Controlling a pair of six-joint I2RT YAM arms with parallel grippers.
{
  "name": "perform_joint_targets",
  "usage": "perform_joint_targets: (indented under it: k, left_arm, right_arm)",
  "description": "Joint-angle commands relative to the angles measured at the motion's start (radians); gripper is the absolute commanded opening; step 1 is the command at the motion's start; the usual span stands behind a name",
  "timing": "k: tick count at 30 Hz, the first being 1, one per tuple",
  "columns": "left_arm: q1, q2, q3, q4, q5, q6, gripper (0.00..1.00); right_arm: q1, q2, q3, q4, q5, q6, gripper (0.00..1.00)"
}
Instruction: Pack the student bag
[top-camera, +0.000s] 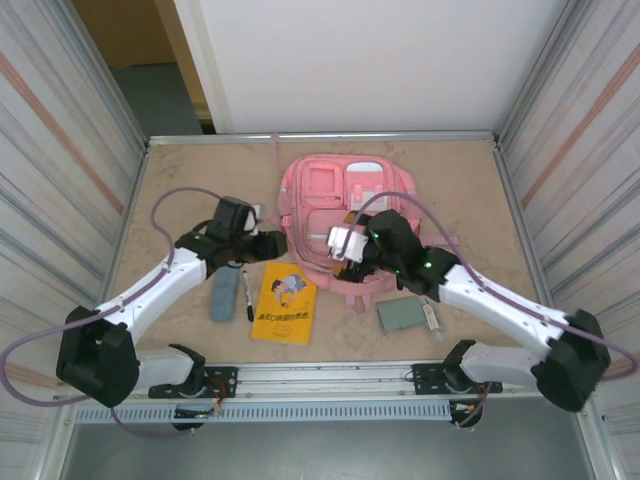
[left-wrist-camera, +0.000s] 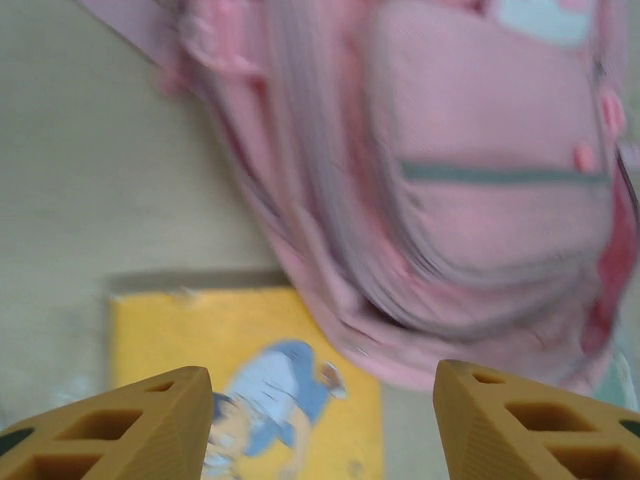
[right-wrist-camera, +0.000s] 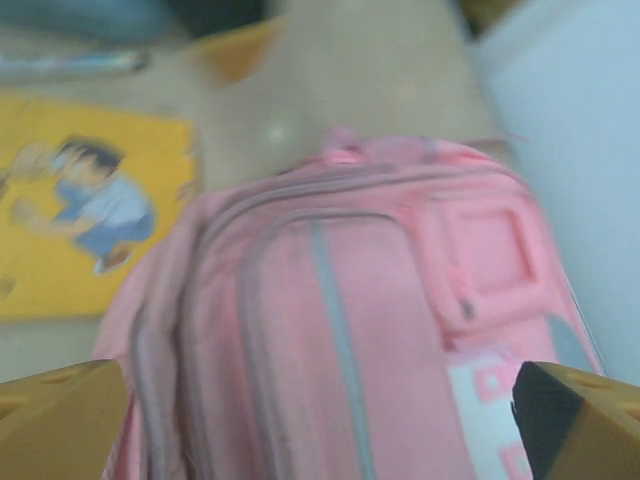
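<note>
The student bag (top-camera: 340, 200), a large pink fabric backpack with light trim patches and several zipped front pockets, lies flat on its back at the middle rear of the pale speckled table (top-camera: 180, 170), front panel up, so that its zips face the arms; from these views I cannot tell whether any pocket is unzipped. The things likely meant for it lie in a row in front of it, within easy reach: a thin yellow book with a cartoon child on the cover (top-camera: 284, 302), just beside the bag's lower left corner; a slim blue-grey fabric pouch (top-camera: 223, 296) and a dark pen (top-camera: 247, 297) to its left; a flat grey-green case (top-camera: 401, 314) to the right. The left gripper (left-wrist-camera: 322, 372) hangs over the book's top edge beside the bag, its orange fingers apart and empty; the right gripper (right-wrist-camera: 315, 400) hovers above the bag's front, fingers spread wide with nothing between them. Nothing looks packed yet; both hands seem poised for a fresh grasp.
</note>
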Motion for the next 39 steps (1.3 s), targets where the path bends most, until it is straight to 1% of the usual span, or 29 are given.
perform_joint_targets:
  k: [1, 3, 5, 7, 8, 10, 13, 20, 22, 25, 26, 27, 28, 30, 31, 33, 34, 37, 39]
  left_arm:
    - [-0.075, 0.001, 0.018, -0.045, -0.052, -0.109, 0.62]
    - [-0.089, 0.040, 0.036, -0.061, -0.084, -0.158, 0.63]
    - [-0.090, 0.090, 0.056, -0.052, -0.102, -0.184, 0.64]
    - [-0.091, 0.145, 0.106, -0.056, -0.093, -0.200, 0.64]
    - [-0.092, 0.177, 0.144, -0.059, -0.077, -0.199, 0.64]
    - [-0.099, 0.224, 0.204, -0.060, -0.065, -0.194, 0.64]
    - [-0.106, 0.290, 0.266, -0.047, -0.067, -0.199, 0.62]
    - [-0.110, 0.448, 0.344, -0.050, -0.045, -0.250, 0.60]
    - [-0.110, 0.496, 0.366, -0.026, -0.006, -0.252, 0.59]
    - [-0.116, 0.574, 0.426, 0.003, 0.050, -0.254, 0.55]
    - [-0.117, 0.591, 0.448, 0.003, 0.058, -0.250, 0.53]
    - [-0.117, 0.609, 0.473, 0.004, 0.063, -0.247, 0.49]
    - [-0.116, 0.619, 0.493, 0.012, 0.071, -0.240, 0.40]
    - [-0.111, 0.619, 0.524, 0.017, 0.091, -0.231, 0.19]
    - [-0.105, 0.610, 0.539, 0.019, 0.104, -0.231, 0.10]
    - [-0.093, 0.585, 0.553, 0.021, 0.124, -0.236, 0.01]
    - [-0.084, 0.568, 0.558, 0.022, 0.133, -0.244, 0.00]
    - [-0.064, 0.522, 0.567, 0.041, 0.141, -0.278, 0.00]
    - [-0.049, 0.499, 0.556, 0.090, 0.151, -0.311, 0.00]
  right_arm:
    - [-0.015, -0.089, 0.008, -0.070, 0.282, 0.481, 0.99]
    - [-0.049, -0.120, 0.018, -0.161, 0.335, 0.626, 0.99]
    - [-0.103, -0.174, 0.019, -0.254, 0.318, 0.764, 0.99]
    - [-0.158, -0.202, 0.009, -0.321, 0.298, 0.887, 0.99]
    - [-0.190, -0.215, -0.002, -0.326, 0.254, 0.913, 0.99]
    - [-0.238, -0.230, -0.034, -0.314, 0.181, 0.949, 0.99]
    - [-0.271, -0.222, -0.079, -0.284, 0.144, 0.998, 0.99]
    - [-0.273, -0.171, -0.135, -0.273, 0.123, 1.056, 0.99]
    - [-0.272, -0.165, -0.161, -0.247, 0.099, 1.076, 0.99]
    - [-0.273, -0.157, -0.213, -0.184, 0.057, 1.112, 0.99]
    - [-0.273, -0.151, -0.226, -0.166, 0.046, 1.121, 0.98]
    - [-0.272, -0.141, -0.234, -0.146, 0.034, 1.131, 0.96]
    - [-0.273, -0.132, -0.238, -0.134, 0.021, 1.131, 0.94]
    - [-0.273, -0.089, -0.228, -0.131, 0.001, 1.127, 0.92]
    - [-0.273, -0.071, -0.216, -0.143, -0.003, 1.125, 0.91]
    - [-0.273, -0.043, -0.188, -0.172, -0.012, 1.104, 0.88]
    - [-0.273, -0.032, -0.180, -0.185, -0.018, 1.091, 0.88]
    - [-0.276, -0.026, -0.158, -0.227, -0.006, 1.084, 0.88]
    - [-0.276, -0.036, -0.139, -0.255, -0.008, 1.083, 0.89]
